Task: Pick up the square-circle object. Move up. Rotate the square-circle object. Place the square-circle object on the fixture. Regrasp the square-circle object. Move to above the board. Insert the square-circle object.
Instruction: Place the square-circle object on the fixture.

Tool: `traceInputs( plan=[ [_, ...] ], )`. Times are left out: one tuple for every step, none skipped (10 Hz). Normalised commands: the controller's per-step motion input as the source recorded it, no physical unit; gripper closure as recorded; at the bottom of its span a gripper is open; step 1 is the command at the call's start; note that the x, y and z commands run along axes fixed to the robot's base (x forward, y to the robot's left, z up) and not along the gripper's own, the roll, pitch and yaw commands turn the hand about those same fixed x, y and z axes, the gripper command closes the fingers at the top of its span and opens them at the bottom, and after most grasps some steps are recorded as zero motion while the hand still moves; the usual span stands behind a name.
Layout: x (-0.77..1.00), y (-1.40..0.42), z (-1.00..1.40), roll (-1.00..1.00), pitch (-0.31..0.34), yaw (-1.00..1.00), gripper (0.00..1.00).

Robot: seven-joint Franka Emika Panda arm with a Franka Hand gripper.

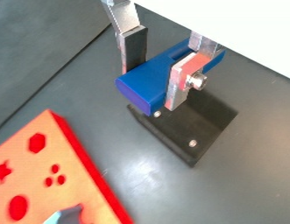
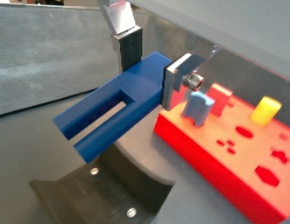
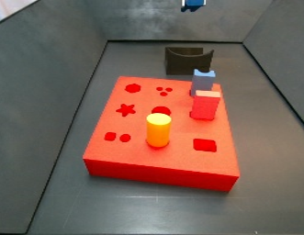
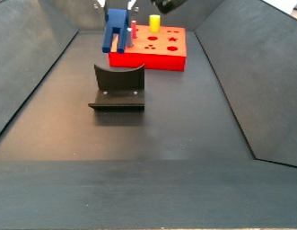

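My gripper [image 1: 157, 70] is shut on the square-circle object [image 1: 147, 85], a dark-blue piece with two parallel legs [image 2: 102, 118]. In a side view the piece [image 4: 115, 29] hangs in the air with its legs pointing down, high above the floor. The fixture [image 1: 188, 131] lies below and just past the piece; it is the dark bracket [image 4: 118, 88] on the floor in front of the board [image 4: 157, 49]. The other side view shows only the piece's lower tip [image 3: 192, 5] at the frame's top edge, above the fixture [image 3: 185, 60] and behind the red board [image 3: 166, 128].
On the board stand a yellow cylinder [image 3: 158, 128], a red block and a light-blue piece [image 3: 205, 96]. All three also show in a wrist view: the cylinder [image 2: 266, 109], the block and the light-blue piece. Sloping grey walls [image 4: 43, 54] enclose the floor.
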Motion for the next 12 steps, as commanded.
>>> traceInputs(
  plan=[
    [0.07, 0.04, -0.01, -1.0, 0.129, -0.05, 1.0],
    [0.07, 0.05, -0.01, -0.82, 0.126, -0.08, 1.0],
    [0.08, 0.05, -0.02, -0.65, 0.118, -0.1, 1.0],
    [0.09, 0.05, -0.03, -0.49, 0.109, -0.11, 1.0],
    [0.09, 0.05, -0.02, -0.33, 0.096, -0.11, 1.0],
    [0.08, 0.03, -0.01, -0.21, 0.066, -0.11, 1.0],
    [0.13, 0.13, -1.0, -1.0, 0.171, -0.04, 1.0],
    [0.13, 0.14, -1.0, -1.0, 0.162, -0.04, 1.0],
    [0.15, 0.14, -1.0, -0.97, 0.199, -0.1, 1.0],
    [0.16, 0.14, -1.0, -0.87, 0.197, -0.12, 1.0],
    [0.17, 0.14, -1.0, -0.67, 0.164, -0.16, 1.0],
    [0.18, 0.14, -1.0, -0.56, 0.144, -0.17, 1.0]
  ],
)
